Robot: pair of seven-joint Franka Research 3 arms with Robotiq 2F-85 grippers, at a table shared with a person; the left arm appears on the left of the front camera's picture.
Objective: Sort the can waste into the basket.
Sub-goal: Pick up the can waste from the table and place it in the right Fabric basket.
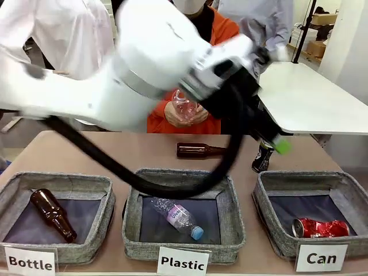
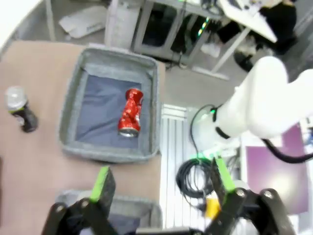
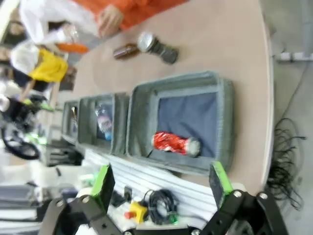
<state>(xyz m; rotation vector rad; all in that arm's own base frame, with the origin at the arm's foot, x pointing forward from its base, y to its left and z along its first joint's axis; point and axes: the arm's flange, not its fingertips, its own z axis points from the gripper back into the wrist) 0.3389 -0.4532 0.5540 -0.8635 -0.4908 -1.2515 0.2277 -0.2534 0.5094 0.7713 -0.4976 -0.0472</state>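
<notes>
Left claw (image 2: 161, 176), right claw (image 3: 160, 177): spread, empty.

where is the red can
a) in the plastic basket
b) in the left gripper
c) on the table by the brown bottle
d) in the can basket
d, the red can lies on its side on the floor of the basket that stands behind the Can label.
</notes>
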